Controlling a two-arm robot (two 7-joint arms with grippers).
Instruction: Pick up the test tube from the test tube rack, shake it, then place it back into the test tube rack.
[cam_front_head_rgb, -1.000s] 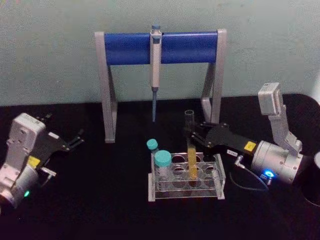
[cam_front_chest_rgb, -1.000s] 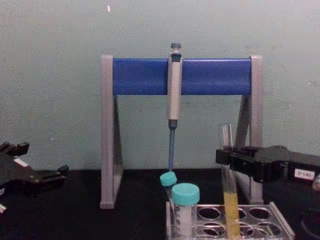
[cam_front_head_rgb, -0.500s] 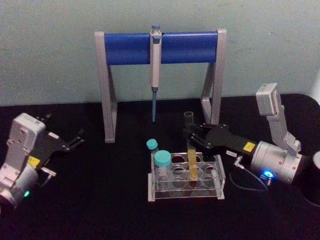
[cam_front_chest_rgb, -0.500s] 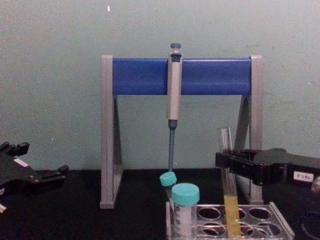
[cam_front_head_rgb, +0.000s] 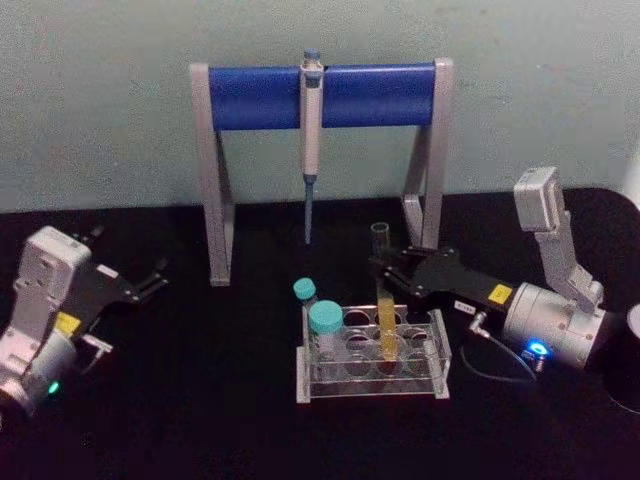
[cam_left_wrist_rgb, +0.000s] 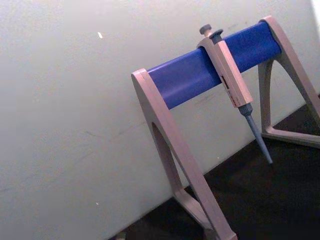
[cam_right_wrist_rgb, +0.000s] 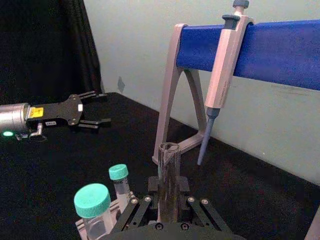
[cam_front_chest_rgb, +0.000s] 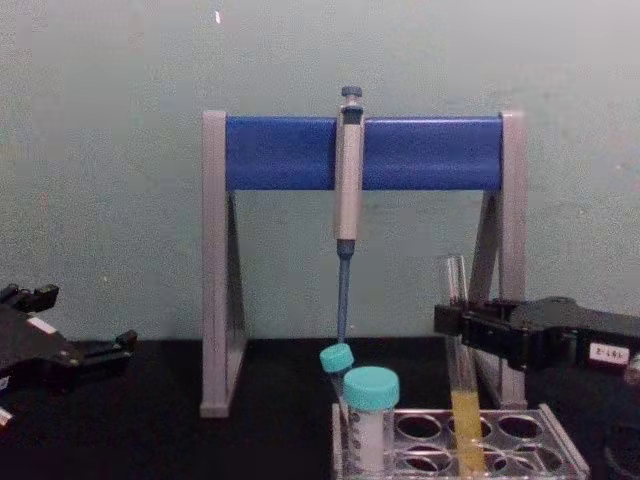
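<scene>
the long clear glass test tube with yellow liquid is held upright by the right gripper, fingers closed on it, bottom inside the low clear plastic rack.

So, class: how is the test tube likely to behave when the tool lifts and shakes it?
The test tube looks like thin clear glass, so probably fragile and slippery. It has no cap, so its yellow liquid might spill. The right tool grips it above the test tube rack.

You see a clear glass tube, clear glossy plastic rack, matt black table, matt grey-and-blue stand.
</scene>
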